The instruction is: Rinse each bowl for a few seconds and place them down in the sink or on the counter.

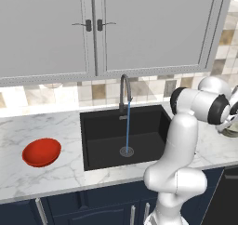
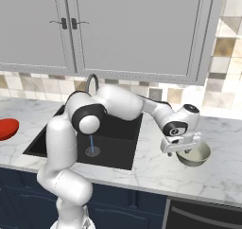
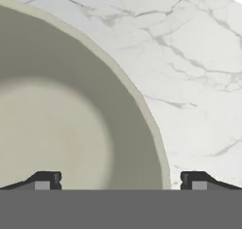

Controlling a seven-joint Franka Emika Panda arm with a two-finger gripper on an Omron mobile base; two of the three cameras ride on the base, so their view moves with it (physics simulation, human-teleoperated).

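My pincer point(image 3: 120, 183) hangs directly over the cream-white bowl point(image 3: 71, 124), its two dark tips spread wide, one above the bowl's hollow and the other outside the rim over bare marble; it grips nothing. In the right base view the pincer point(image 2: 183, 145) sits just above the bowl point(image 2: 193, 155), which rests on the table point(image 2: 156, 173) right of the sink point(image 2: 118, 143), toward the table's front edge. Whether the tips already touch the rim I cannot tell, since the hand view crops them at its lower border.

Risks from this pose, as I judge them:
- The rim wall runs at a slant between my tips. If I close without first descending enough, the pads may catch only the lip and the bowl could slip or tip out during the lift.
- The inner wall is smooth and curved, so a shallow pinch may let the bowl rotate in my hold on the way to the stream.
- Pushing down off-centre could skid the bowl toward the table's front edge.

Water point(image 1: 128, 126) runs from the faucet point(image 1: 124, 87) into the black basin. The red bowl point(image 1: 42, 152) lies on the table left of the sink, well apart from me and not yet rinsed as far as its position suggests.
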